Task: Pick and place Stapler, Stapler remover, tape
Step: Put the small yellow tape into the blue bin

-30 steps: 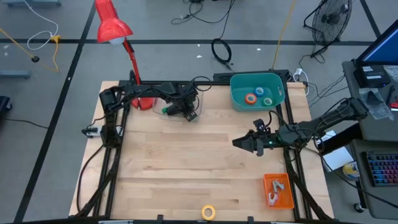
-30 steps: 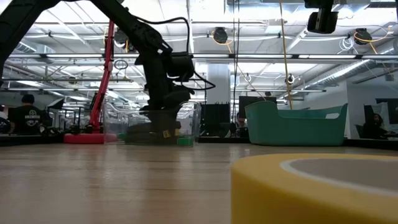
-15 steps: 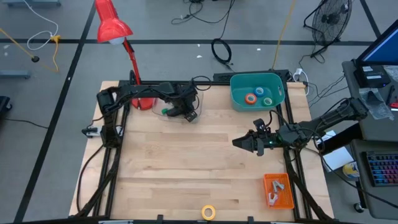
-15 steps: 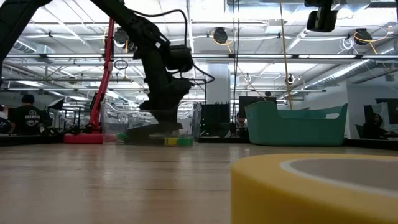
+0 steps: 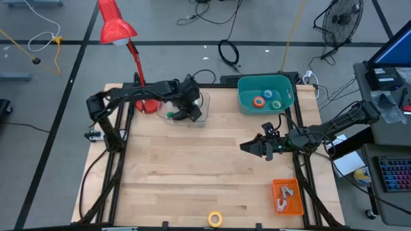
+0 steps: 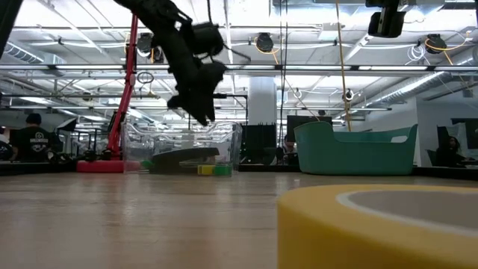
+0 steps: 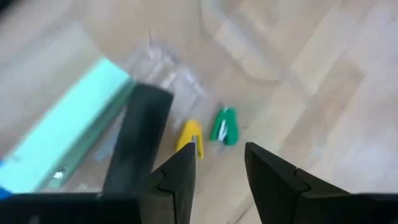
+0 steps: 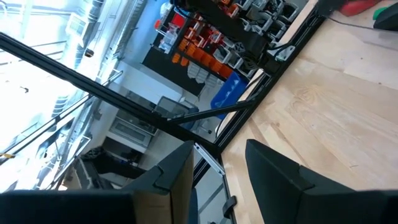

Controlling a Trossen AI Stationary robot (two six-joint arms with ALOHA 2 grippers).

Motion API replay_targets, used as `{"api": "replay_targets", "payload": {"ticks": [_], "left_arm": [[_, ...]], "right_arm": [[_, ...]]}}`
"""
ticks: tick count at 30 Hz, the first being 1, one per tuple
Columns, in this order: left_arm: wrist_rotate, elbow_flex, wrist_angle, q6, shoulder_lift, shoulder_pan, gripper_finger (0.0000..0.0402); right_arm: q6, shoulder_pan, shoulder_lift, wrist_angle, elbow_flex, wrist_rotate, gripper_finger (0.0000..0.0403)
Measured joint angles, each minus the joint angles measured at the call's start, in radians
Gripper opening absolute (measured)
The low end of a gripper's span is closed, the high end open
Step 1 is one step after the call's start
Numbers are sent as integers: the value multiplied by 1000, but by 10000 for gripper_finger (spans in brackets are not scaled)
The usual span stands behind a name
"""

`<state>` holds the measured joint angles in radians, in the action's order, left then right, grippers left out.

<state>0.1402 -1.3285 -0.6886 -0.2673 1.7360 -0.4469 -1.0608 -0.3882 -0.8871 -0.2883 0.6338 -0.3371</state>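
Above the clear tray (image 5: 204,102) at the back of the counter (image 5: 192,167), the left claw (image 7: 217,155) hangs with its fingers apart and nothing between them. Directly beneath it, in the left wrist view, lie the black stapler (image 7: 140,143), a small yellow stapler remover (image 7: 189,134) and a green stapler remover (image 7: 224,126) just beside it. All three rest inside the tray, none touched.

The stapler is likely the heaviest and stiffest piece. A hold across its narrow width near the middle should keep it from tipping, since a hold at one end would let it swing. The removers look light, hard and small, probably slick plastic, and sit close together, so the fingers would have to come down around one alone. The tray's thin walls leave little room for a sideways approach.

Farther out, the teal bin (image 5: 243,96) holds three tape rolls, and a yellow tape roll (image 5: 215,219) lies alone at the counter's near edge. It should be light and easy to pinch across its ring wall. The right claw (image 5: 244,147) waits over the right side of the counter, fingers parted and empty.
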Motion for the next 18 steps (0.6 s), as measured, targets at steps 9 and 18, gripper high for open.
{"api": "replay_targets", "payload": {"ticks": [9,18], "left_arm": [[93,-1,41,-78,-181,116,147],[63,-1,127,-233,-206,555,137]], "right_arm": [[22,-1,0,-68,0,2,139],[34,-29,0,-97,0,2,139]]}}
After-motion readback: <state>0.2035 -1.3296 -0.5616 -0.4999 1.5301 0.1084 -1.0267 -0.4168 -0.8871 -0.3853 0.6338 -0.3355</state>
